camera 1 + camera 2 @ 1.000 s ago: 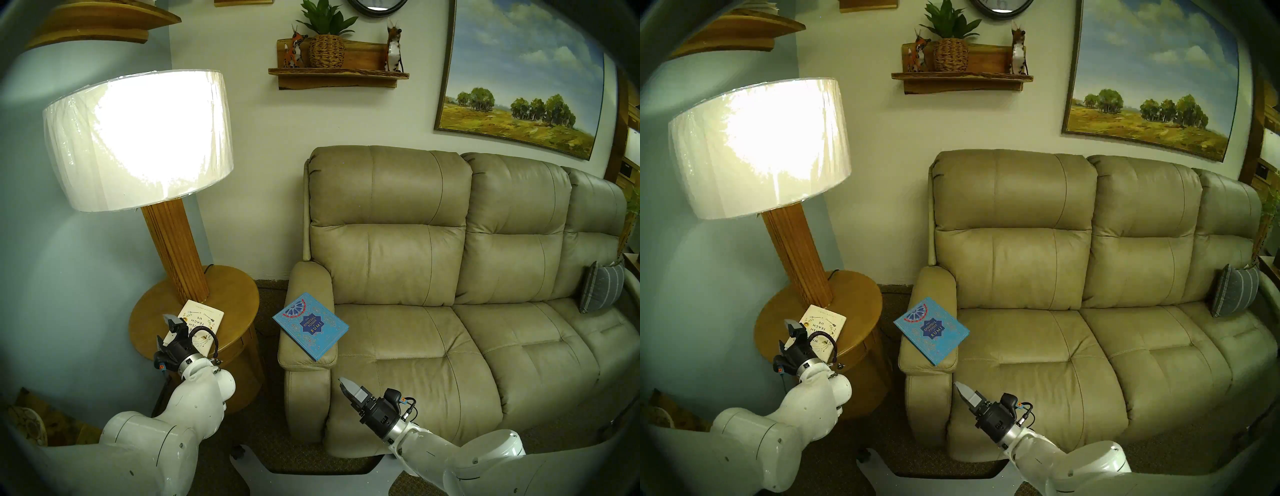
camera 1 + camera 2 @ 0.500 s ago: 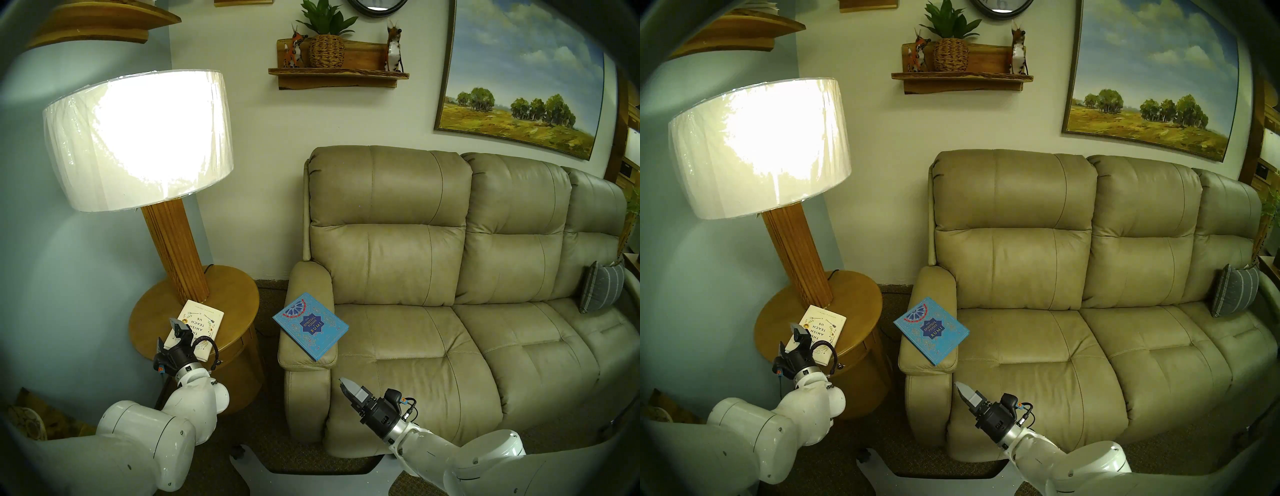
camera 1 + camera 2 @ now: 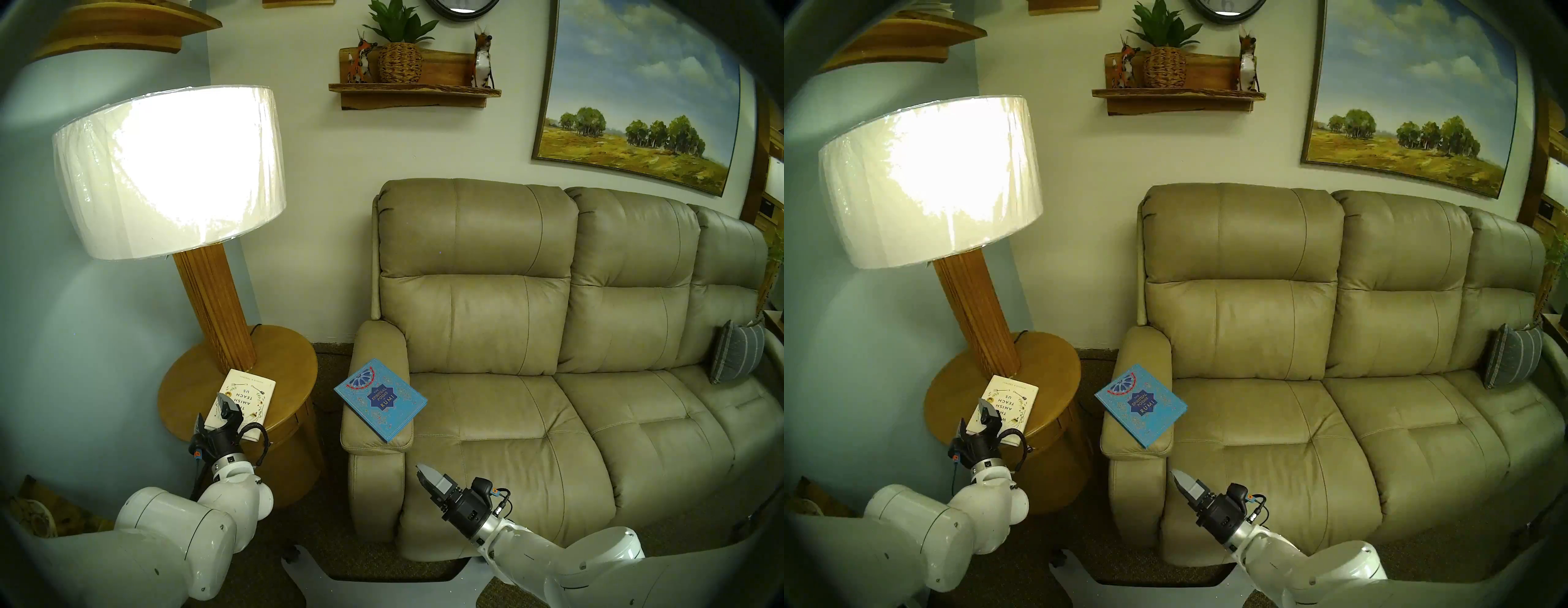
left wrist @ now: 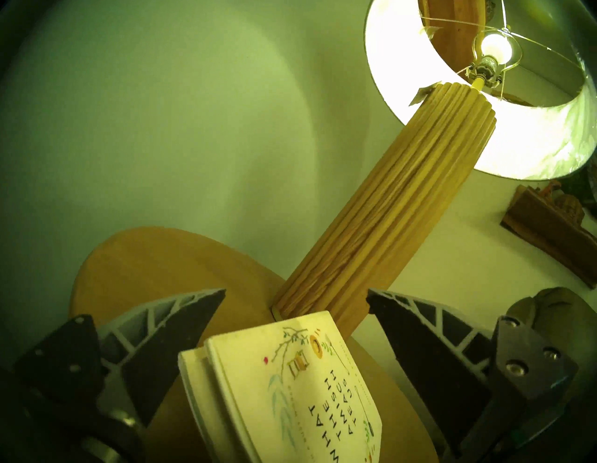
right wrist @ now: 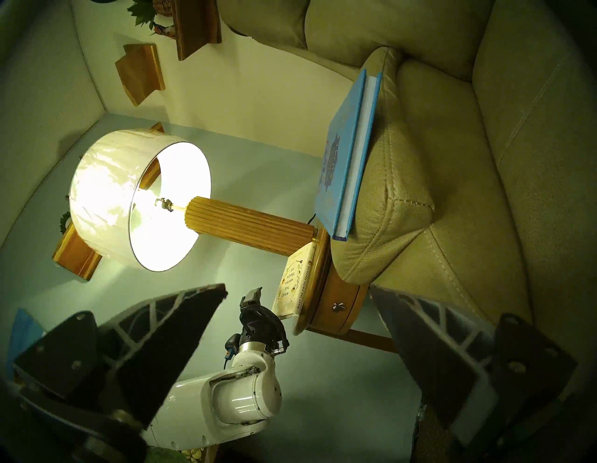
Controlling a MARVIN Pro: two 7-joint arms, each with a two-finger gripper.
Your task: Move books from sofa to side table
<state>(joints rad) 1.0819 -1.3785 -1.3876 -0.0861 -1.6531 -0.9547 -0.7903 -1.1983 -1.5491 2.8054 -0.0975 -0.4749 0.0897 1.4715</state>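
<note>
Head view: cream book [image 3: 248, 398] (flat) on side table [image 3: 292, 361]

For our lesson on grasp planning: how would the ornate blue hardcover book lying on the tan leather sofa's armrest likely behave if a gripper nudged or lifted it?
The ornate blue hardcover book looks rigid, so it should lift flat without sagging. Its corners overhang the padded armrest of the tan leather sofa, so a sideways nudge could probably tip it off. The smooth cover may slide on the rounded leather.

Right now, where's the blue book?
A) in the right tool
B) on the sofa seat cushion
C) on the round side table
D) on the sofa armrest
D: the blue book lies flat on the sofa armrest, overhanging its edges, with the right tool open and clear of it.
</note>
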